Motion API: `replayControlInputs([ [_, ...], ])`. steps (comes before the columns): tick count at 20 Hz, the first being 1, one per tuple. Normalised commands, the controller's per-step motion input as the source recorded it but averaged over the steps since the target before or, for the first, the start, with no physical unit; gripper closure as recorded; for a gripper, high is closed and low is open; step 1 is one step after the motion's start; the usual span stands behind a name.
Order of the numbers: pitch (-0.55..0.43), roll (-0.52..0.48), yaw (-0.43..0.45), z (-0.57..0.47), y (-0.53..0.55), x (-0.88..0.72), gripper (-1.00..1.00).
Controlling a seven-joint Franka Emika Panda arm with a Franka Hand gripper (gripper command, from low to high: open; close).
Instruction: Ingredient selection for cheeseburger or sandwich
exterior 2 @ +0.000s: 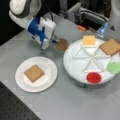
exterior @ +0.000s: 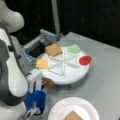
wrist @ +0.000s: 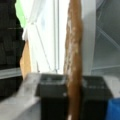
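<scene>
My gripper (exterior 2: 56,40) is shut on the dark brown round patty (exterior 2: 61,45), held on edge just off the round tray's rim, above the table. The wrist view shows the patty (wrist: 73,57) edge-on between the fingers. In a front view the patty (exterior: 48,82) sits beside the gripper (exterior: 43,84). One tan toast square (exterior 2: 34,73) lies flat on the white plate (exterior 2: 22,85), also seen at a front view's bottom as toast (exterior: 73,116) on the plate (exterior: 57,110). Another toast (exterior: 53,49) and the yellow cheese square (exterior: 42,63) lie on the rim of the tray.
The white round tray (exterior 2: 75,65) has raised dividers and also holds a green lettuce piece (exterior 2: 113,67) and a red disc (exterior 2: 93,77). Grey equipment (exterior: 47,37) stands behind the tray. The arm's body (exterior: 12,82) fills a front view's left side.
</scene>
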Motion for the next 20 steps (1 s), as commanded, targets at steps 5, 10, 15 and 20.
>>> replayControlInputs([
  [5, 0.138, 0.074, -0.015, 0.08, -0.35, 0.48, 1.0],
  [10, 0.1, 0.098, 0.066, -0.05, -0.31, 0.52, 1.0],
  [15, 0.06, 0.081, 0.151, -0.11, -0.26, 0.62, 1.0],
  [20, 0.055, -0.079, 0.172, -0.06, -0.24, 0.77, 1.0],
])
